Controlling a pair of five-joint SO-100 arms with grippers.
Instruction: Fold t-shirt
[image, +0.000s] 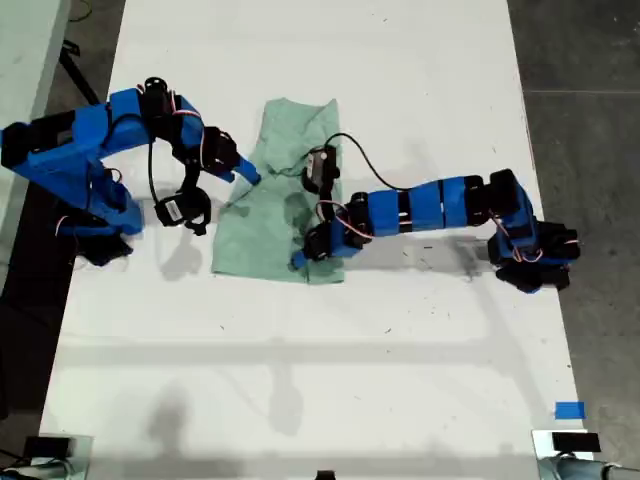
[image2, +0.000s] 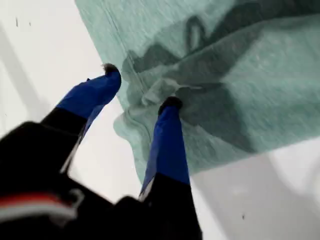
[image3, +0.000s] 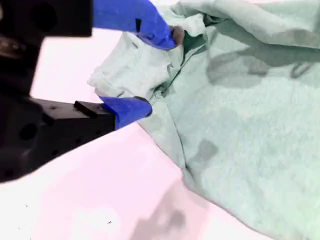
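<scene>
The t-shirt (image: 285, 195) lies on the white table (image: 320, 350), in the upper middle of the exterior view, between the two blue arms, and it is partly folded and wrinkled. The first gripper (image2: 140, 90) has its jaws spread apart at the edge of the cloth: one fingertip (image2: 170, 105) hangs above a small fold of the fabric, and the other fingertip is over the bare table just beside the edge. The second gripper (image3: 157, 70) is also spread, with a bunched piece of the shirt's edge between its two blue fingers (image3: 130, 107), but the jaws do not pinch it closed. In the exterior view, one arm comes from the left and the other from the right.
</scene>
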